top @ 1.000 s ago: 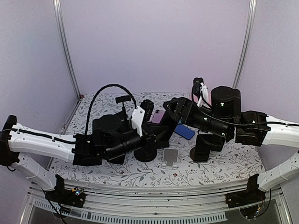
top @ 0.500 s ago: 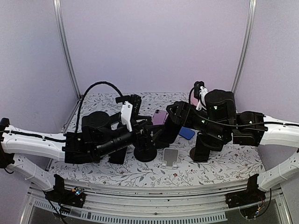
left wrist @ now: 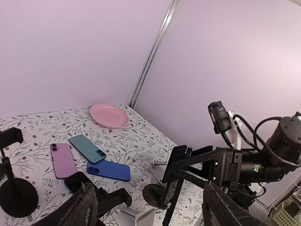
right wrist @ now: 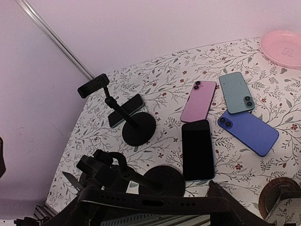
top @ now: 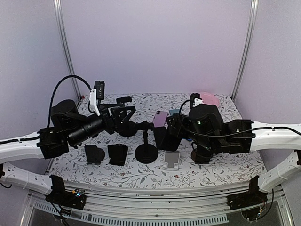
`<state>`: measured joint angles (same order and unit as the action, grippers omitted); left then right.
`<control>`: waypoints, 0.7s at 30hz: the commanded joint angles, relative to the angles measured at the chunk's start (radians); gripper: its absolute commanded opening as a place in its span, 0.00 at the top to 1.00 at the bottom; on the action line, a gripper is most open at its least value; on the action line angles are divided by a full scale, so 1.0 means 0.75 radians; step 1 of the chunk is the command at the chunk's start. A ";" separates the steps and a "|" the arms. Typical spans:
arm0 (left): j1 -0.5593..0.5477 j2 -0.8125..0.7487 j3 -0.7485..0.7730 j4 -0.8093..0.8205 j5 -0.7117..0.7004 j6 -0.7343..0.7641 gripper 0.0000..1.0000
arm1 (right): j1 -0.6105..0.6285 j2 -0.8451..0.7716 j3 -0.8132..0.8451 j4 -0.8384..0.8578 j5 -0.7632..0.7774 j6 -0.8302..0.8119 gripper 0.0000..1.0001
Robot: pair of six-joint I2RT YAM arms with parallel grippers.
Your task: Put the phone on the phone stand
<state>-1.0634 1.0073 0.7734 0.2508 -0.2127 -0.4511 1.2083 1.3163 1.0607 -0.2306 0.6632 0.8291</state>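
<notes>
My left gripper (left wrist: 148, 194) hangs up and to the left of the round-based black stand (top: 146, 152), fingers spread wide with nothing between them. On the flowered table (top: 207, 170), 2 small black wedge stands (top: 106, 154) sit side by side to the left of that stand's base. Just right of the base stands a low silver stand (top: 171, 159), its cradle bare.

My right gripper (right wrist: 154, 210) is clamped on a dark phone (right wrist: 141, 202), seen edge-on in the wrist view with its port side toward the camera. In the top view this phone is held off the table, just right of the round-based stand's post and behind the silver stand. It is not yet on any stand.

Behind and right of the round base, 4 more phones lie flat: a black one (right wrist: 197, 149) nearest it, then pink (right wrist: 199, 101), teal (right wrist: 236, 92) and blue (right wrist: 248, 133). A pink plate (right wrist: 283, 43) sits farthest right, near the back wall.
</notes>
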 commanded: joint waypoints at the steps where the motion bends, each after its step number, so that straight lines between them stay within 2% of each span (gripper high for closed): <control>1: 0.086 -0.076 -0.010 -0.088 0.093 -0.045 0.23 | 0.035 0.055 0.000 0.017 0.125 0.039 0.60; 8: 0.150 -0.132 0.014 -0.163 0.102 -0.026 0.22 | 0.036 0.131 -0.002 0.009 0.155 0.061 0.59; 21: 0.207 -0.157 -0.038 -0.141 0.122 -0.045 0.22 | 0.036 0.188 -0.018 0.013 0.161 0.059 0.58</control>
<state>-0.9314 0.8925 0.7643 0.1360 -0.1413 -0.4740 1.2316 1.4334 1.0588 -0.2466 0.7528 0.8597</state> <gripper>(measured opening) 0.777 0.752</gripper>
